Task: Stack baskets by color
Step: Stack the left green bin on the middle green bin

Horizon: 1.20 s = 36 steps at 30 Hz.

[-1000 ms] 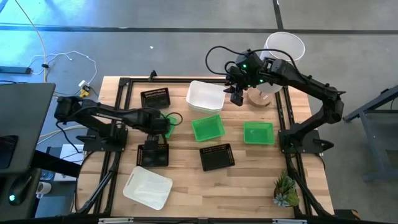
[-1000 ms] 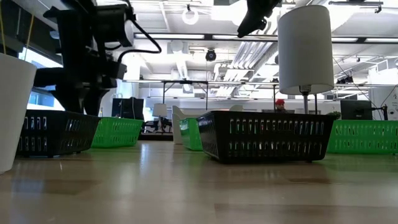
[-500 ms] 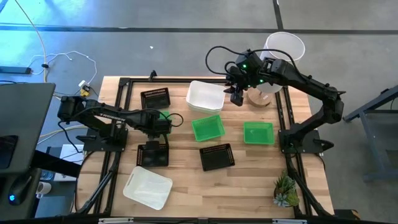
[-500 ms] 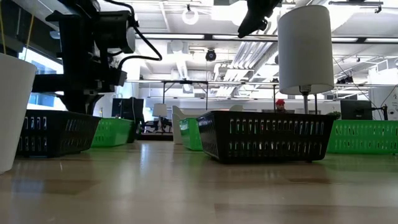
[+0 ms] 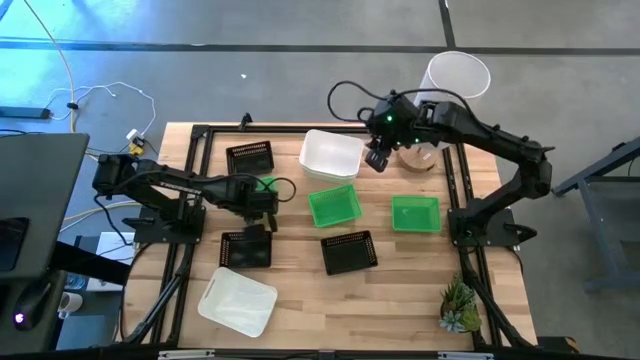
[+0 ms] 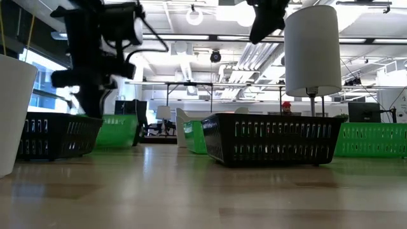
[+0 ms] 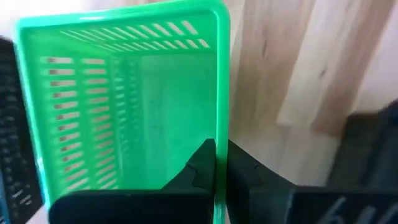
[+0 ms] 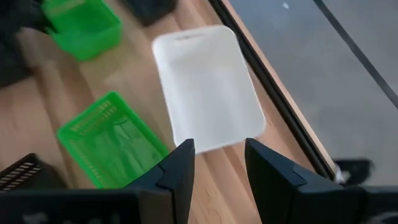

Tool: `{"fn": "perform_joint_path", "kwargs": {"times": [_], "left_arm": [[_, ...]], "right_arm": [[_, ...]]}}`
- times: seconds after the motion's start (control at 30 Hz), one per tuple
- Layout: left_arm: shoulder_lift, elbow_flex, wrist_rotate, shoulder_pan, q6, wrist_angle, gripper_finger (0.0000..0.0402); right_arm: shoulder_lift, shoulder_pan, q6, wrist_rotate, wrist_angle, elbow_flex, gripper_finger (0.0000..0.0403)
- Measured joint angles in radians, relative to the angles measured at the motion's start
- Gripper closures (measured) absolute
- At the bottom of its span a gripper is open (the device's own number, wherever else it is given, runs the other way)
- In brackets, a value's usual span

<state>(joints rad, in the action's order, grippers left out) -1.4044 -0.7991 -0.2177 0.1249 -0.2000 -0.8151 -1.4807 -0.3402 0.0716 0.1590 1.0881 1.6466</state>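
Left gripper (image 7: 217, 163), open a second ago over the left-hand bright green slotted plastic basket (image 7: 124, 99), has since closed on that basket's rim wall, while the right gripper (image 5: 376, 160) has shifted slightly toward the white shallow rectangular plastic basket (image 5: 330, 155).

No text, label or number can be read in any view.

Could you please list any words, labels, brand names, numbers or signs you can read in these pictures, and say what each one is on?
None: no text can be read in any view.
The green basket in the left gripper, the white basket below the right gripper and the black basket show no labels or print.
The room behind the table in the low view shows no legible sign.
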Motion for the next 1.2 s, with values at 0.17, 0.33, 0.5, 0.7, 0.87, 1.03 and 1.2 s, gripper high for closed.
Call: {"fn": "perform_joint_path", "kwargs": {"times": [0.17,0.33,0.5,0.7,0.87,1.03,1.2], "left_arm": [[0.000,-0.105,-0.004,-0.023,-0.044,-0.006,0.0401],[0.000,-0.203,-0.041,-0.039,-0.115,0.011,0.0401],[0.000,-0.272,-0.144,-0.061,-0.145,0.077,0.0401],[0.000,-0.302,-0.153,-0.089,-0.073,0.290,0.0401],[-0.003,-0.302,-0.153,-0.091,-0.033,0.412,0.0401],[-0.040,-0.303,-0.153,-0.073,0.003,0.504,0.0401],[-0.094,-0.303,-0.111,-0.039,0.009,0.540,0.0401]], "right_arm": [[0.000,0.057,0.135,0.097,0.072,0.000,0.0274],[0.000,0.103,0.247,0.167,0.123,0.000,0.0274],[0.000,0.124,0.335,0.228,0.150,0.000,0.0274],[0.000,0.125,0.384,0.295,0.152,0.000,0.0274],[0.000,0.125,0.403,0.369,0.151,0.000,0.0274],[0.000,0.125,0.426,0.383,0.152,0.000,0.0274],[0.000,0.125,0.452,0.385,0.164,0.000,0.0274]]}}
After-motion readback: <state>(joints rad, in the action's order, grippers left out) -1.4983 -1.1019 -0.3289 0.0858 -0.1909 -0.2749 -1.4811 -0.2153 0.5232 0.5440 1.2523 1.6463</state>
